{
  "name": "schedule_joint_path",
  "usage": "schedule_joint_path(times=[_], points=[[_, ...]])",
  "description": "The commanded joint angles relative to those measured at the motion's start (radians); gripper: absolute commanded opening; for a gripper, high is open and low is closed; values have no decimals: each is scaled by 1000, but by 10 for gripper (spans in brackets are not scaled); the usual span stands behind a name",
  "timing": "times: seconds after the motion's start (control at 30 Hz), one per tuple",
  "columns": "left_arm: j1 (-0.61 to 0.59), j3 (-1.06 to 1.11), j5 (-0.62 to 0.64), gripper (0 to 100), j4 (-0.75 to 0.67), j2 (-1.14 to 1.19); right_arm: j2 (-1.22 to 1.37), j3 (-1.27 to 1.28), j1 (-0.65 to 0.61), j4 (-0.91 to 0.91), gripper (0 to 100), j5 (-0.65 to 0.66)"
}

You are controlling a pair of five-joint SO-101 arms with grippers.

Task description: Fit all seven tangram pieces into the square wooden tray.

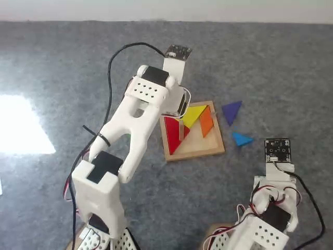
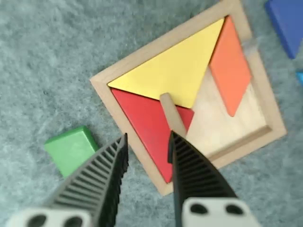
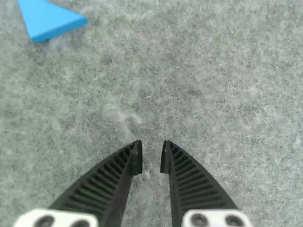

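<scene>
Left hand (image 2: 148, 139): released, fingers parted, grasping nothing. It hangs over the tray wall beside the red triangle.

Right hand (image 3: 151, 158): fingers narrowly parted, grasping nothing. It hangs over the table (image 1: 62, 62), near the light blue triangle.

Items, largest first:

1. Table: grey, felt-like surface carrying all items.
2. Tray (image 1: 195, 151): square, wooden, lying flat at the table's middle, in front of the left arm. It holds 3 pieces. Bare wooden floor shows between the red triangle, the parallelogram and 2 walls.
3. Yellow triangle (image 2: 175, 71): inside the tray, long side against 1 wall.
4. Red triangle (image 2: 147, 123): inside the tray, long side against the adjacent wall, 1 short side touching the yellow triangle.
5. Parallelogram (image 2: 230, 71): orange, inside the tray, touching the yellow triangle's other short side.
6. Dark blue triangle (image 1: 231, 111): on the table, just beside the tray, on the right arm's side.
7. Green square (image 2: 71, 149): on the table, near the tray wall that borders the red triangle, not touching it.
8. Light blue triangle (image 1: 242, 139): on the table, near the tray, between the dark blue triangle and the right arm.
9. Strip (image 2: 171, 113): tan, at the join of the red and yellow triangles. What it is cannot be told.
</scene>
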Motion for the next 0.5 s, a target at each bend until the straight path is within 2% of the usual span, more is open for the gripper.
schedule_joint_path(times=[0.0, 0.23, 0.47], points=[[81, -41, -15, 130, 18, -52, -19, 17, -16, 8, 94, 3], [51, -48, -20, 130, -29, 68, -19, 17, -16, 10, 94, 3], [32, -47, -52, 130, -25, 75, -19, 17, -16, 8, 94, 3]])
